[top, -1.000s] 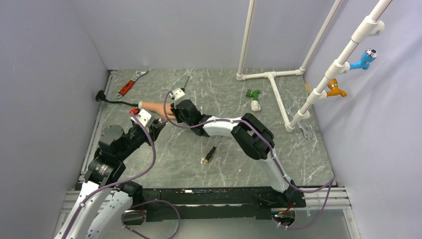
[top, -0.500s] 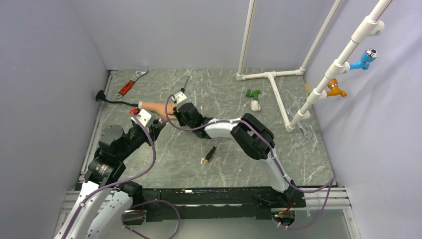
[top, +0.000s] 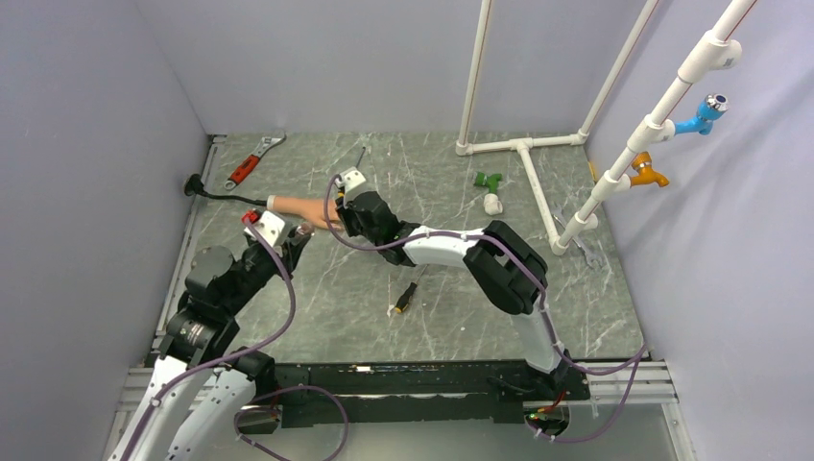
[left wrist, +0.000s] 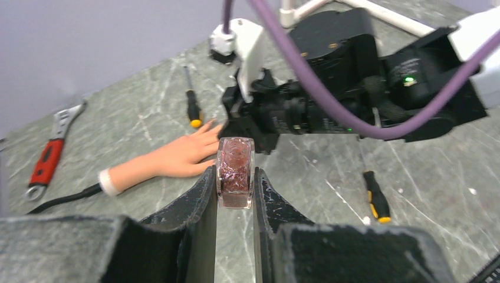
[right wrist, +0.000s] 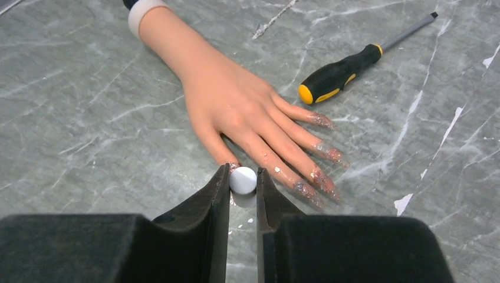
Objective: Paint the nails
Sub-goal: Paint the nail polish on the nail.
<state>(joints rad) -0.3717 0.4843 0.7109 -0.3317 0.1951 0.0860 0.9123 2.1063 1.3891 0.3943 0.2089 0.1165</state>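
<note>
The nails (right wrist: 323,121), long and slick on a light rubber hand (right wrist: 230,100), want feather strokes; steady it at the cuff (right wrist: 143,10). The right tool (right wrist: 242,173) pinches the white-knobbed brush (right wrist: 243,180); the left tool (left wrist: 234,178) grips the polish bottle (left wrist: 234,164).

Light is even and fairly bright, seemingly from overhead; in the top view the arms throw only soft, short shadows on the grey surface (top: 317,288), with no hard glare; the walls lean outward toward the frame edges, a mild wide-angle bend. The left wrist view is the softest; the wrench (left wrist: 50,156) near its edge is smeared; the fingers (left wrist: 200,206) of the left hand (left wrist: 234,174) are dark and sharp-edged, while the polish bottle (left wrist: 234,156) pinched between them shows small glints. The right wrist view is sharp on the mannequin hand (right wrist: 236,100); its nails (right wrist: 321,121) sparkle faintly; the white knob (right wrist: 243,180) drops a pale shadow.
</note>
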